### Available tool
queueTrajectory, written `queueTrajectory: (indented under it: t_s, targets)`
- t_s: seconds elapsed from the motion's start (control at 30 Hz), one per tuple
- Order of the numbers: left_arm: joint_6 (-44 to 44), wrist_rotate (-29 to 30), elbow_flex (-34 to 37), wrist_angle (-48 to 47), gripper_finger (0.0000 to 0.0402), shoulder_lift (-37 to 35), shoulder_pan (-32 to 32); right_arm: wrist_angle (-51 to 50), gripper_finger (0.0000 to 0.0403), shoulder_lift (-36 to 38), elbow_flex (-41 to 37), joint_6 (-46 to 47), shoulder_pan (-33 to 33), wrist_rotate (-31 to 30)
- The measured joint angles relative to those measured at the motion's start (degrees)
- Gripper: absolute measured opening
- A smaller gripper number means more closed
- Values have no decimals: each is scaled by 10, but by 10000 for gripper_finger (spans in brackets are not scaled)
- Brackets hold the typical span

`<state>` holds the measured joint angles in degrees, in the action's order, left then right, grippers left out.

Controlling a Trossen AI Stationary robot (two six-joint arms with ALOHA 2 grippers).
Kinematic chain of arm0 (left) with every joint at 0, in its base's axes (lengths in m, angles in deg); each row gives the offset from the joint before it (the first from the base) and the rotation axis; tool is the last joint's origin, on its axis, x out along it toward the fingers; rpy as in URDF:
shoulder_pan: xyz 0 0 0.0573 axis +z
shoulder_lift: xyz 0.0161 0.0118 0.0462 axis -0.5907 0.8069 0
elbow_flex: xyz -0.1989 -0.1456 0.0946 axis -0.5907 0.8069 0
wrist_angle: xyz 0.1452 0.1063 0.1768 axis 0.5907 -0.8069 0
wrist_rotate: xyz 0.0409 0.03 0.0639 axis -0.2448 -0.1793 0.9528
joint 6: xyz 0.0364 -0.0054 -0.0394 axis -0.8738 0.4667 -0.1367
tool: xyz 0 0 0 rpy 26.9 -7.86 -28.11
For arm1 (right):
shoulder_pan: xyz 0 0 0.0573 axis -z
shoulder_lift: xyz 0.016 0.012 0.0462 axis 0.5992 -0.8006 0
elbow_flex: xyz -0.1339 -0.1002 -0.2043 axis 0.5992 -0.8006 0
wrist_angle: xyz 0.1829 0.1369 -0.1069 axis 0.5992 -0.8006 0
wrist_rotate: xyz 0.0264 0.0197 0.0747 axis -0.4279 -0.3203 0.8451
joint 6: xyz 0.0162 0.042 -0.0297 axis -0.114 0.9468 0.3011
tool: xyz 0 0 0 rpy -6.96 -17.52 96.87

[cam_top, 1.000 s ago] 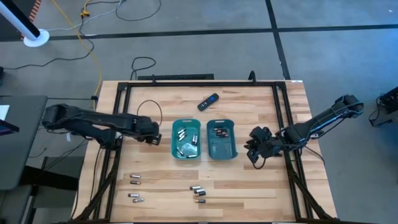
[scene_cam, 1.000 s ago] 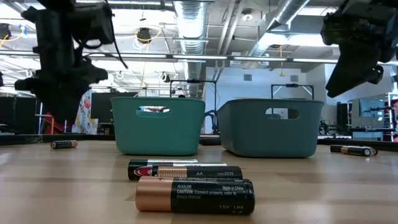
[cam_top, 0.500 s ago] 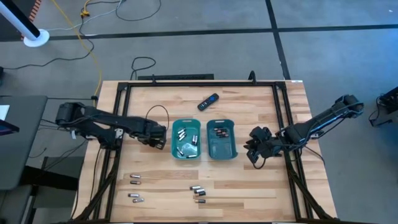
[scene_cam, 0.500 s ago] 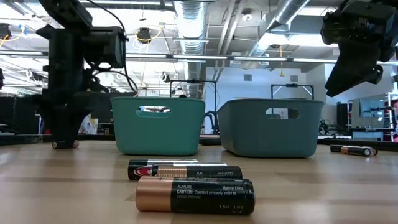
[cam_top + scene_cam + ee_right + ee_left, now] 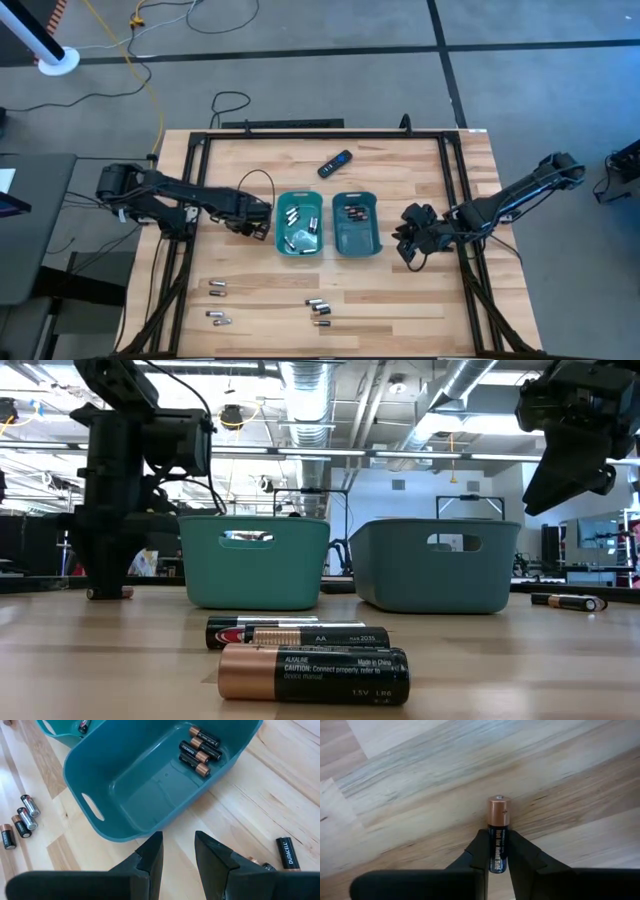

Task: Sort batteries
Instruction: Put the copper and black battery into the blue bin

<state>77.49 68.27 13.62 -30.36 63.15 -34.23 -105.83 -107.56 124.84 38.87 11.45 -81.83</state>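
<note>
battery (image 5: 498, 839): dark body, coppery end, lying on the tabletop (image 5: 420, 785) just left of the left teal tray (image 5: 298, 223)
left gripper (image 5: 496, 857): jaws clamped on that battery
right gripper (image 5: 178, 851): jaws apart, holding nothing, right of the right tray (image 5: 150, 780)

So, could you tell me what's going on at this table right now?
The robot is sorting batteries into two teal trays. The left gripper is down at the table beside the left tray and has shut on a black, copper-topped battery lying on the wood. The right gripper hangs open by the right tray, which holds four copper-ended batteries in one corner. More loose batteries still lie on the table's near side.
</note>
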Motion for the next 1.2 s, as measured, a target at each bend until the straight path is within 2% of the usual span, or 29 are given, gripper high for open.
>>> queueTrajectory:
  t_s: [0.17, 0.43, 0.53, 0.67, 0.8, 0.93, 1.2]
  targets:
    - [0, 2, 1, -20, 36, -33, 0, -7, 127, 0, 0, -2, 0, 0]
    - [-30, 7, -12, -64, 36, -149, 0, -14, 127, 19, 1, -50, -2, 4]
    - [-54, 6, -39, -61, 36, -183, -1, -26, 127, 42, 1, -67, -1, 5]
    - [-76, 30, -85, -80, 36, -188, -1, -58, 127, 75, 1, -69, 1, 5]
    - [-115, 57, -148, -81, 36, -164, -1, -78, 127, 102, 1, -70, 1, 5]
    - [-169, 66, -226, -84, 36, -110, 0, -90, 127, 117, 1, -70, 1, 5]
    - [-304, 61, -429, -85, 36, 69, 0, -97, 127, 119, 1, -73, 12, 5]
